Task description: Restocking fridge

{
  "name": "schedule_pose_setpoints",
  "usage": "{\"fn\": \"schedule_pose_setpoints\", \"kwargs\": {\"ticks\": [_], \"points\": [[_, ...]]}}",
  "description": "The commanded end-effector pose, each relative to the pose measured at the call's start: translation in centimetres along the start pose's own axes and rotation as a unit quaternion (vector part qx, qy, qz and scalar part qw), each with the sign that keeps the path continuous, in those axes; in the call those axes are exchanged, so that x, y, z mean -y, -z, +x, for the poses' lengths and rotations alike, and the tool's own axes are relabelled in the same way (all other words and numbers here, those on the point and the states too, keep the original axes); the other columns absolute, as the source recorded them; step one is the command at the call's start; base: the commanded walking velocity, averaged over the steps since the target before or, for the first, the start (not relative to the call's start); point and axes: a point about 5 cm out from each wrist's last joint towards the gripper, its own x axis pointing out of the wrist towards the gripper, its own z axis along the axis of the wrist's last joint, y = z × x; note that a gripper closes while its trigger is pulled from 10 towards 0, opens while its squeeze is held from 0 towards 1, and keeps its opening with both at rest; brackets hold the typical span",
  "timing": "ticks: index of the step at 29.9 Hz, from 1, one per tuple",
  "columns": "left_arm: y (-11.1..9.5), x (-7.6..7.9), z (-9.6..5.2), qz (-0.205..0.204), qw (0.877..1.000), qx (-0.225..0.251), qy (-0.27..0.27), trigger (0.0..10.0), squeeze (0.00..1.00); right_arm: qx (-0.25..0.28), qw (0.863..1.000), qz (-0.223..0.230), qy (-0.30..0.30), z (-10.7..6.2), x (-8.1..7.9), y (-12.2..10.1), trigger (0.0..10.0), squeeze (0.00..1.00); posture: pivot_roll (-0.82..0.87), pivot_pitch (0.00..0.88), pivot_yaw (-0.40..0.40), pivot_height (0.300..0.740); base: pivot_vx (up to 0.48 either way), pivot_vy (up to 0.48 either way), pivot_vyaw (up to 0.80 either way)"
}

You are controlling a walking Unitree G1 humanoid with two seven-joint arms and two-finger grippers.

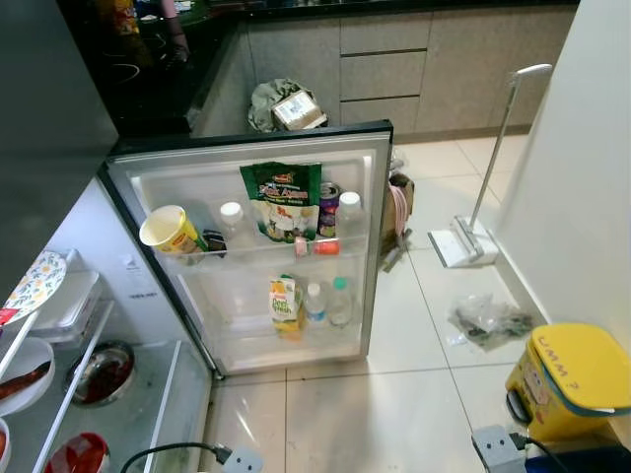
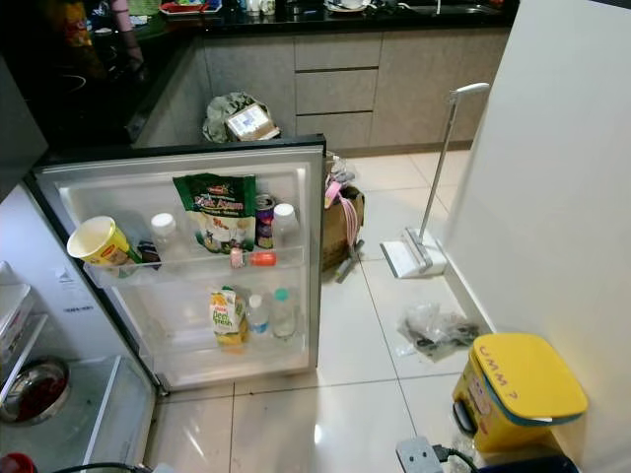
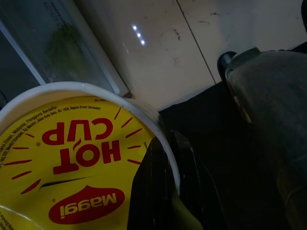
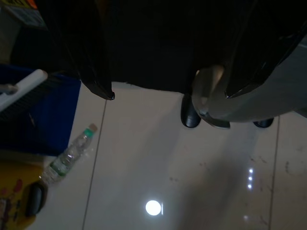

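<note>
A yellow Maggi Hot Cup noodle cup (image 3: pixel 76 158) sits close up in the left wrist view, and my left gripper (image 3: pixel 169 143) is shut on its white rim, one black finger on each side. The fridge door (image 1: pixel 367 197) stands wide open. Its upper shelf holds another yellow noodle cup (image 1: pixel 173 232), a green snack bag (image 1: pixel 282 197), a can (image 1: pixel 328 207) and white-capped bottles. A juice carton (image 1: pixel 285 305) and two small bottles stand on the lower shelf. My right gripper (image 4: pixel 168 91) hangs open over the tiled floor, holding nothing.
Fridge shelves (image 1: pixel 59 325) with bowls and plates are at the left. A yellow bin (image 1: pixel 572 379), a crumpled plastic bag (image 1: pixel 488 317) and a white dustpan set (image 1: pixel 463 246) stand on the right. A water bottle (image 4: pixel 67 158) lies by a blue crate (image 4: pixel 43 115).
</note>
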Motion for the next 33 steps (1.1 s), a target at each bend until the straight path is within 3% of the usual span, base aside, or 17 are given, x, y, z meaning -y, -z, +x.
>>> {"fn": "schedule_pose_setpoints", "kwargs": {"ticks": [1, 27, 33], "points": [[0.18, 0.09, 0.00, 0.004, 1.000, -0.006, 0.004, 10.0, 0.00, 0.013, 1.000, 0.006, -0.007, 0.09, -0.11, -0.55, 10.0, 0.00, -0.03, 0.000, 0.017, 0.740, 0.274, 0.000, 0.00], [0.05, 0.11, 0.01, 0.004, 1.000, -0.002, 0.003, 10.0, 0.00, 0.005, 1.000, 0.001, -0.029, 0.12, -0.73, -0.22, 10.0, 0.00, -0.03, 0.000, 0.017, 0.740, 0.279, 0.000, 0.00], [0.05, 0.17, 0.01, -0.005, 1.000, 0.002, 0.006, 10.0, 0.00, 0.000, 1.000, 0.003, -0.030, 0.10, -0.86, 0.01, 10.0, 0.00, -0.03, 0.000, 0.016, 0.740, 0.000, 0.000, 0.00]]}}
